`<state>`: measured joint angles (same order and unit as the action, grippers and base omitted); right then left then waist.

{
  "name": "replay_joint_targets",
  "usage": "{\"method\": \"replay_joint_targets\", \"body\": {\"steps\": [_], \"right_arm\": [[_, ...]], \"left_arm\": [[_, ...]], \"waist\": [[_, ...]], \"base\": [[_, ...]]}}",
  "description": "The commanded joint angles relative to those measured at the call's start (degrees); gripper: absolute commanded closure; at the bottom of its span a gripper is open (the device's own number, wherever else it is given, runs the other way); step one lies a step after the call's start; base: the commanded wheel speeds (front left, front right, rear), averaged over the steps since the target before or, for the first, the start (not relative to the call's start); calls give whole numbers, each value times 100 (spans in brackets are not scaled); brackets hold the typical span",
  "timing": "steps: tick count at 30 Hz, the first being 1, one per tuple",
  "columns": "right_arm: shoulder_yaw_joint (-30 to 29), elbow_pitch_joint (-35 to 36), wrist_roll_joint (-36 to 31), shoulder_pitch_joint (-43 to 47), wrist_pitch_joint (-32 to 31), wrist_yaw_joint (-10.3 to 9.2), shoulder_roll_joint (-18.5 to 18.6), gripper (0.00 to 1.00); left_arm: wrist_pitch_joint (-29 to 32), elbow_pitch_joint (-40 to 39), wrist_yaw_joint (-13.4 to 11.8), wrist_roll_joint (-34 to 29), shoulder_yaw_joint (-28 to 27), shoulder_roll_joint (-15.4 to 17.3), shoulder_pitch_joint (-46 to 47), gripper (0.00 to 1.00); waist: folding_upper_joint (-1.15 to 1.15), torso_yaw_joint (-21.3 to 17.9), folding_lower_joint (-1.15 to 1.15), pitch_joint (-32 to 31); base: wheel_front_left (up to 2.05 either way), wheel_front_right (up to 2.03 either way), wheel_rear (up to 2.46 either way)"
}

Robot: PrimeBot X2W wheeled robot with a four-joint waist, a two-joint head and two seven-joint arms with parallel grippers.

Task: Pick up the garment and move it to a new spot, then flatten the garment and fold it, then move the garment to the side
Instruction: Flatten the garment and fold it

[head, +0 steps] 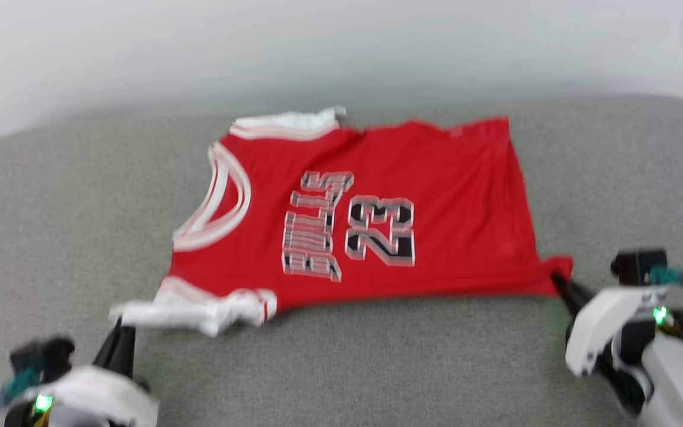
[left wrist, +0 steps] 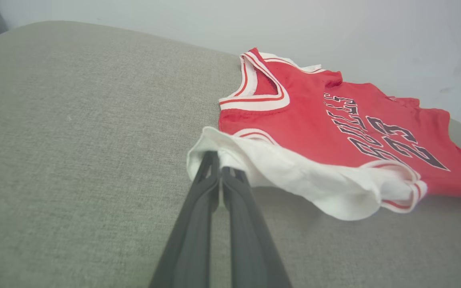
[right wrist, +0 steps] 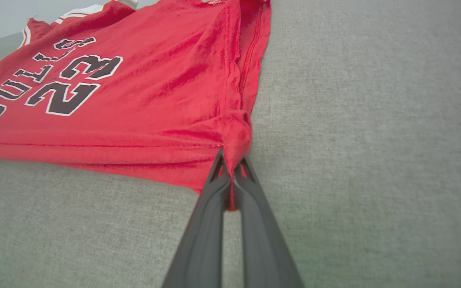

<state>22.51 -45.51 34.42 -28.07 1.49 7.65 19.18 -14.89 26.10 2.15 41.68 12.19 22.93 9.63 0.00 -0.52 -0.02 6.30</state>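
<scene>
The garment (head: 436, 196), a red jersey with black number 23, lies spread face up on the grey cushion (head: 51, 213), neck to the left. My left gripper (head: 121, 323) is shut on the near white sleeve (left wrist: 294, 176), its fingertips pinching the sleeve's edge at the left gripper (left wrist: 217, 158). My right gripper (head: 557, 280) is shut on the jersey's near hem corner; in the right wrist view the red cloth (right wrist: 134, 92) bunches between the tips of the right gripper (right wrist: 230, 164). The near edge is stretched taut between both grippers.
The cushion's grey fabric (right wrist: 374, 140) extends well beyond the jersey on all sides but the far one. A pale wall (head: 341, 47) runs along the cushion's far edge.
</scene>
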Motion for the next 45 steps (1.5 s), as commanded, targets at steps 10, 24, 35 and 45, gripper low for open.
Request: {"method": "replay_joint_targets", "body": {"steps": [10,24,35,45], "right_arm": [[-1145,1791,-357,2651,-341,-51,92,100],[-1989,4204,-1504,3097,-2091,-20,-646,100],[-1627,3488,-1570,2055,-2197,-18,-659,100],[-1321,2593,-1351,1593,-1762,-19,-724,0]], "left_arm": [[483,-2162,-1081,336,-447,351,-2604,100],[1060,-2943,-1012,169,-28,436,-1748,100],[1157,-1659,-383,111,464,182,-294,100],[1394,-678,30,293,711,-7,154,0]], "waist": [[0,132,2,-766],[0,72,2,-280],[0,48,2,522],[0,-3,2,605]], "base": [[0,0,0],[0,0,0],[0,0,0],[0,0,0]]}}
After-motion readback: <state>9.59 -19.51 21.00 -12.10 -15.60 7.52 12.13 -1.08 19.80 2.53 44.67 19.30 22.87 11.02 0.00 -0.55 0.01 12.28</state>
